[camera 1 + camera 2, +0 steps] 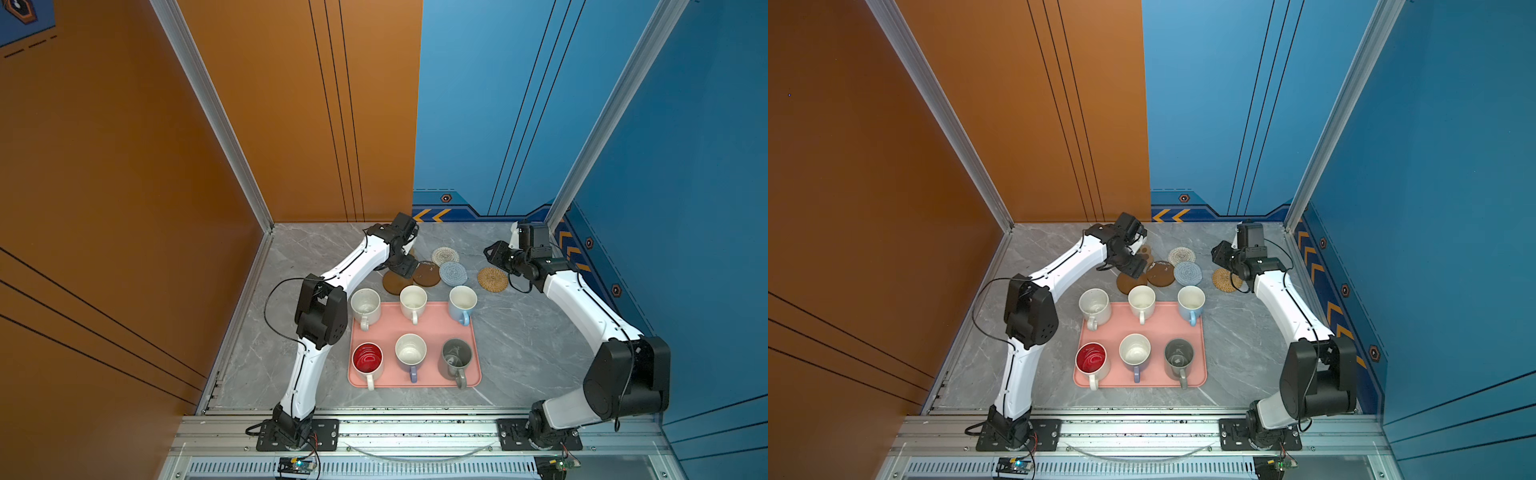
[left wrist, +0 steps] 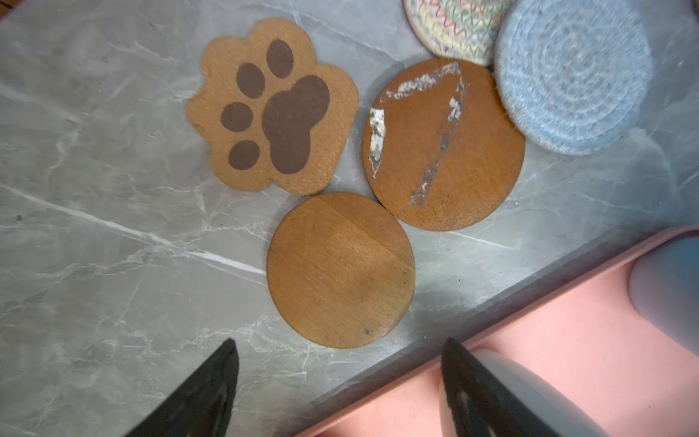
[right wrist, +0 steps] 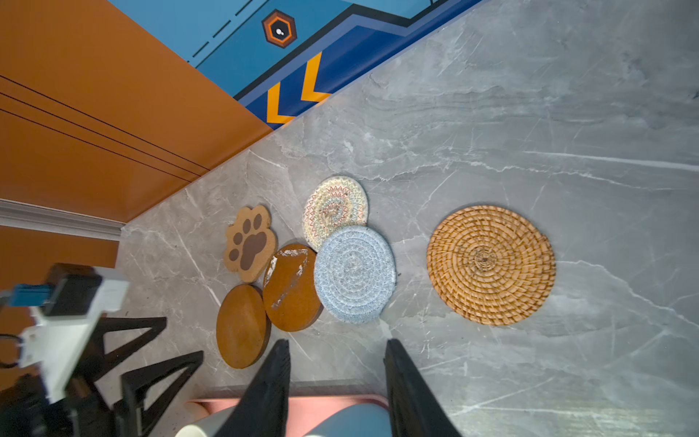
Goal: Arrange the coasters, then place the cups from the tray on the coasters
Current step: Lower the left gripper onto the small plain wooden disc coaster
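Rattan coaster [image 3: 491, 265] lies apart at right, other coasters [image 3: 353, 274] overlap, so arranging is in hand: left gripper [image 2: 339, 342] wide open, right gripper [image 3: 337, 342] half open, both empty, must spread them.

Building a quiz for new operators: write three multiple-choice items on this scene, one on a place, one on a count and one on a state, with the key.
1. Where does the rattan coaster lie?
A. stacked on a brown coaster
B. on the table, apart from the blue coaster
C. in the right claw

2. How many mugs stand on the tray?
A. three
B. four
C. six

3. How is the left claw?
A. open, holding nothing
B. shut on a coaster
C. shut on a mug handle

Key:
1 B, bare table shows all round it.
2 C, both top views show two rows of three.
3 A, the left wrist view shows its fingers wide apart with nothing between them.
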Robot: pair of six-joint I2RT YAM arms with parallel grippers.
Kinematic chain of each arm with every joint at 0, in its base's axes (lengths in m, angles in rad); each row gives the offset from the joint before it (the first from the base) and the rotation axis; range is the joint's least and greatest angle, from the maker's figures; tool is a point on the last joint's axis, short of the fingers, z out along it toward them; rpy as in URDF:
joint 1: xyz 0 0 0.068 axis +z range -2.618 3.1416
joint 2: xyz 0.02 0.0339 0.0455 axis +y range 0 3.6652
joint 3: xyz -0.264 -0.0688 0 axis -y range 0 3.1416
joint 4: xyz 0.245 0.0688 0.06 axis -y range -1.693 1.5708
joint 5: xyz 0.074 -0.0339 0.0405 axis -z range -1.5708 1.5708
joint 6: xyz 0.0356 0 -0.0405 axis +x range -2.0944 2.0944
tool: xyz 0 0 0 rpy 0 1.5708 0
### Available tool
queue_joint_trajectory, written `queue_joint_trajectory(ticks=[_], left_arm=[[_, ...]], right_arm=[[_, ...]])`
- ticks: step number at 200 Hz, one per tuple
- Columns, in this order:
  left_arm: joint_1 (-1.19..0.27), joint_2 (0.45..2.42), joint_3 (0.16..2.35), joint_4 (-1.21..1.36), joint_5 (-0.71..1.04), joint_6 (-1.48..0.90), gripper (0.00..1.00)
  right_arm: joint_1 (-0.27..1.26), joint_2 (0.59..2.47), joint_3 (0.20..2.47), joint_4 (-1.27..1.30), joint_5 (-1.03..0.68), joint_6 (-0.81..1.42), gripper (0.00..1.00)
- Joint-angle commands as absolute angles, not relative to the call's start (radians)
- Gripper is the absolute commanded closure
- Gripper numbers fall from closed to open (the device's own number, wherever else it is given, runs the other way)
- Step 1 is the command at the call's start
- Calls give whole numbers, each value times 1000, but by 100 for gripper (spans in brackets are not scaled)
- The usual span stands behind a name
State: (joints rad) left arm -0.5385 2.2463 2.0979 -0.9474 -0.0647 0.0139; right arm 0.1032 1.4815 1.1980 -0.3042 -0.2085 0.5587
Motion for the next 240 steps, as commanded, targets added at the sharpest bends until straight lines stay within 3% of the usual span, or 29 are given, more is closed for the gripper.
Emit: queue_joint_trajectory(ticks=[1, 147, 240], left_arm=[[-548, 2279, 2165, -1051, -36, -2, 10], [-570, 2460, 2253, -1050, -104, -66, 6], [-551, 2509, 2227, -1051, -142, -75, 9]], right_arm=[[107, 1441, 1167, -256, -221, 581, 58], [102, 1421, 1077, -218, -246, 603, 56], [100, 1427, 1071, -215, -259, 608, 56]])
